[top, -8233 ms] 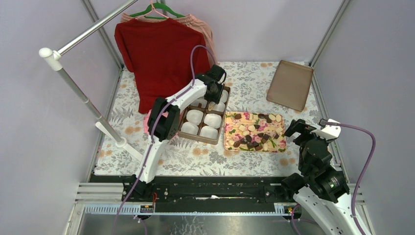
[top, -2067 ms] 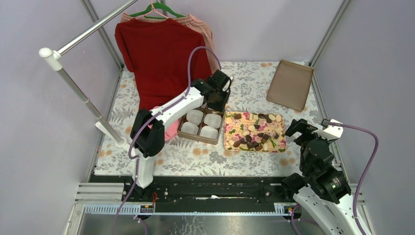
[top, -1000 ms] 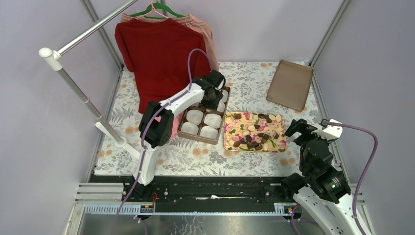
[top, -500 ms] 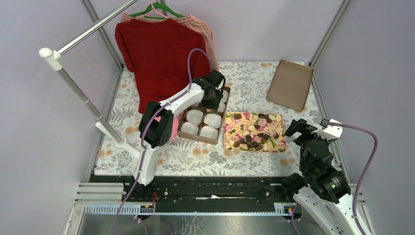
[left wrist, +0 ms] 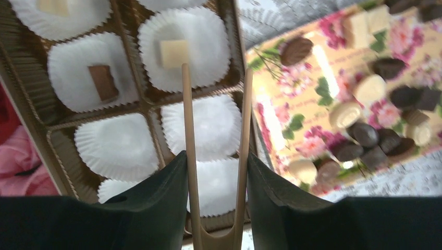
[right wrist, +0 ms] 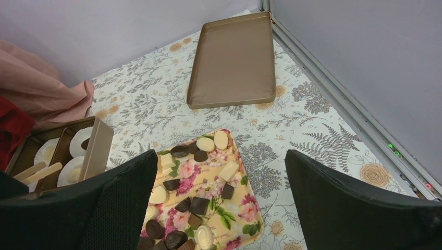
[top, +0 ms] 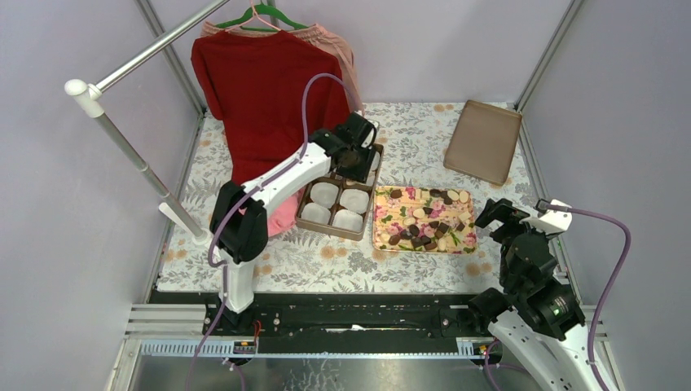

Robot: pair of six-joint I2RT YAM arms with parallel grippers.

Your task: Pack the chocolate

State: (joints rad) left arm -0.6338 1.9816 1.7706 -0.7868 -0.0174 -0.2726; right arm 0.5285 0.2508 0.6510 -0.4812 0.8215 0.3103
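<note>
Left wrist view: left gripper (left wrist: 215,161) clasps tongs (left wrist: 188,130), tips apart by a cream chocolate (left wrist: 174,52), upper centre. The right gripper (right wrist: 220,156) gapes wide.

High fixed view looking down, both wrist views close, all sharing flowered tray (top: 380,233).

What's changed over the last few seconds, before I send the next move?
The left arm's elbow has swung left; the left pincer, gripping the tongs, stays over the far end of the box. The tong tips stand apart and empty, just short of a cream chocolate lying in a paper cup. The right pincer, flowered tray and brown lid: unchanged.
</note>
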